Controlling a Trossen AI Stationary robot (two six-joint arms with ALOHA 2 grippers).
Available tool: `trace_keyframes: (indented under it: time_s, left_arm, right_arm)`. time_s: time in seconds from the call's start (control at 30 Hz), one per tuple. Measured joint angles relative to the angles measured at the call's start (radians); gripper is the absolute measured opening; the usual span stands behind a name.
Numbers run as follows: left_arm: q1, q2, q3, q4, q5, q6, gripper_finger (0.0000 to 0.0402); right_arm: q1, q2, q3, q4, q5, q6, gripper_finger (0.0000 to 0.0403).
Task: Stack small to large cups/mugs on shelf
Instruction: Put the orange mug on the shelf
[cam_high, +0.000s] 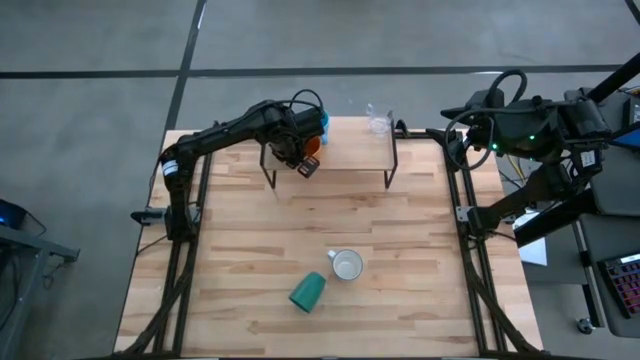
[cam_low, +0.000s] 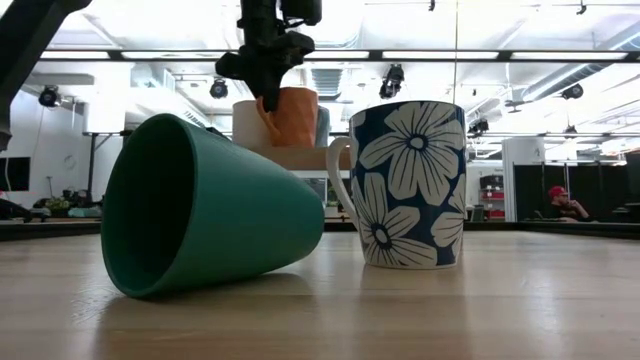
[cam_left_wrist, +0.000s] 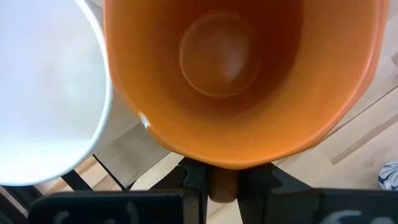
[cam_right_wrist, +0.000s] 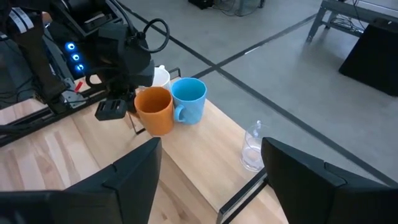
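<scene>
1. Nearest the table's front edge, a dark green cup (cam_high: 308, 292) lies on its side on the table (cam_high: 250, 240), its mouth turned toward the low camera.
2. Just beside it stands a white mug (cam_high: 347, 265) with a blue flower pattern outside, upright on the table, its handle toward the green cup.
3. Farther back, the shelf (cam_high: 350, 150), a low light-wood board on thin black legs, stands at the table's far edge.
4. The left claw (cam_high: 308, 165) is closed on the handle of the orange mug (cam_right_wrist: 153, 110), which sits upright at the shelf's left end.
5. A light blue mug (cam_right_wrist: 188, 99) stands touching the orange one, and another white mug (cam_right_wrist: 160, 76) stands just behind them.
6. A clear glass (cam_right_wrist: 252, 147) stands apart at the shelf's far right end.
7. The right claw (cam_right_wrist: 211, 174) hangs with its fingers spread wide and nothing between them, off the table's far right corner.
</scene>
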Motion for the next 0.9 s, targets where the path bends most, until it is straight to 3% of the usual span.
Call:
trace_keyframes:
  time_s: [0.9]
  left_arm:
    - [0.019, -0.001, -0.015, -0.006, -0.024, 0.007, 0.0036]
  right_arm:
    - [0.0, 0.0, 0.0, 0.0, 0.0, 0.008, 0.0263]
